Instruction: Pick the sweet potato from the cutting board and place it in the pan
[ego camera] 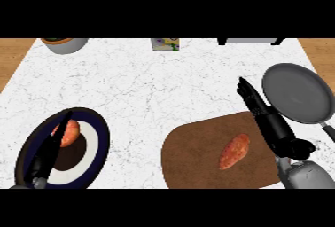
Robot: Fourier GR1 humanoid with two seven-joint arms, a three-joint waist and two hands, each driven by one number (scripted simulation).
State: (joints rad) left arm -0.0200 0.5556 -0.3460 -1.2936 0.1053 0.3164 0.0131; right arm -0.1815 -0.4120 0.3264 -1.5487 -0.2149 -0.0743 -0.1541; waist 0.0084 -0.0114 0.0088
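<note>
An orange sweet potato (234, 151) lies on the brown cutting board (196, 155) at the lower right of the counter. A grey pan (297, 92) sits at the right edge, its handle running toward the lower right. My right hand (265, 117) stands open with straight fingers between the board and the pan, just right of the sweet potato and apart from it. My left hand (49, 150) shows at the lower left, open, stretched over a plate and holding nothing.
A dark-rimmed white plate (95, 146) at the lower left carries an orange-red food item (71, 133). A grey bowl (64, 44), a small carton (165, 44) and a dark appliance (252, 41) line the far edge. Wooden floor shows at both sides.
</note>
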